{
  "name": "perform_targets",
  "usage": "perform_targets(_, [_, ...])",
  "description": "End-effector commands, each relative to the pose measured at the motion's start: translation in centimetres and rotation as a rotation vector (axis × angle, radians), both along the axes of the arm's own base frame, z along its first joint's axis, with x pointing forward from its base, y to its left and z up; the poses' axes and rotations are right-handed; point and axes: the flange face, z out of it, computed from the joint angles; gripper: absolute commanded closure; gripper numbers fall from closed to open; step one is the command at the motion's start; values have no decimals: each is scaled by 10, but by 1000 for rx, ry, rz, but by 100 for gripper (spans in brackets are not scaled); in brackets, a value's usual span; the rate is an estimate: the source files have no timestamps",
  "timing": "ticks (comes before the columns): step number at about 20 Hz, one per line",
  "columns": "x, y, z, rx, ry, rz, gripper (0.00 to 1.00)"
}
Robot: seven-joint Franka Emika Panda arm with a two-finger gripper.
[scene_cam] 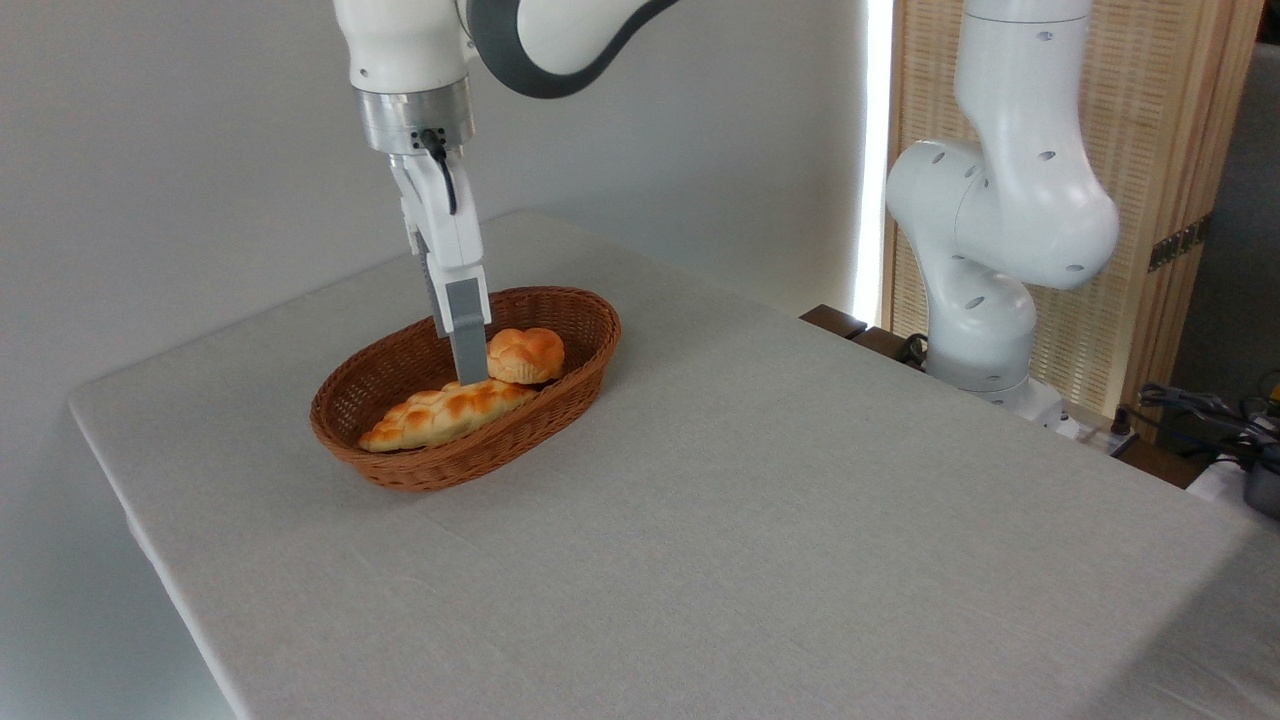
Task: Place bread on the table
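The bread, a small round golden-orange bun, lies in the right half of an oval brown wicker basket on the grey-clothed table. My gripper points straight down into the basket. Its grey fingers are seen edge-on, one behind the other, at the bun's left side, with the tips just above the long braided loaf. The gap between the fingers is hidden, and nothing shows whether they touch the bun.
The braided loaf fills the front of the basket, which stands at the table's back left. The arm's white base rises beyond the right rear edge, with cables and a wooden screen behind it.
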Motion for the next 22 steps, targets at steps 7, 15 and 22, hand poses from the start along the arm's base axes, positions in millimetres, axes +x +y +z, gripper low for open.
perform_targets(7, [-55, -74, -31, -52, 75, -118, 0])
perform_targets(15, [-66, -77, -63, 60, 97, -194, 0])
perform_targets(22, [-68, -90, -85, 66, 114, -232, 100])
